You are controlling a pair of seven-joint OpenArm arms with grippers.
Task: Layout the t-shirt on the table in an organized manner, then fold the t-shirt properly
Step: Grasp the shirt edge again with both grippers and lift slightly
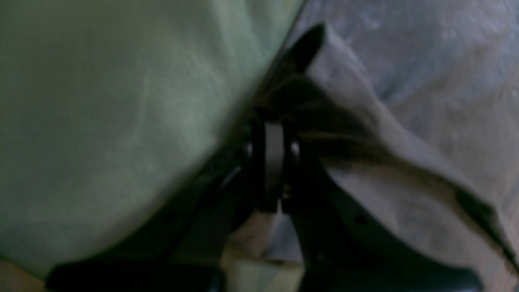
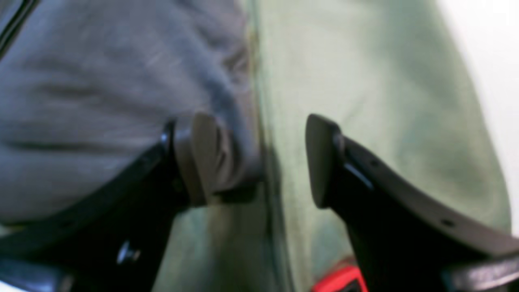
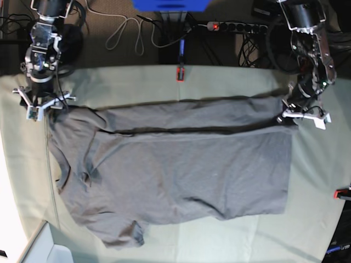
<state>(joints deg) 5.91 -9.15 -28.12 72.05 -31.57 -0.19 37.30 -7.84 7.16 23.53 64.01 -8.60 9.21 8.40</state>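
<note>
The grey t-shirt (image 3: 181, 170) lies spread across the table (image 3: 318, 181), with a long strip folded over along its far edge. My left gripper (image 3: 289, 114) is at the shirt's far right corner. In the left wrist view the left gripper (image 1: 273, 125) is shut on a raised fold of the t-shirt (image 1: 405, 182). My right gripper (image 3: 49, 107) is at the far left corner. In the right wrist view it (image 2: 259, 121) stands open astride the edge of the t-shirt (image 2: 101, 101), one finger on the shirt, the other over the table (image 2: 365, 81).
Red clamps (image 3: 180, 73) (image 3: 343, 193) (image 2: 338, 280) hold the green cloth at the table's far and right edges. Beyond the far edge lie a power strip (image 3: 230, 26) and cables. A white box (image 3: 44, 249) stands at the near left corner.
</note>
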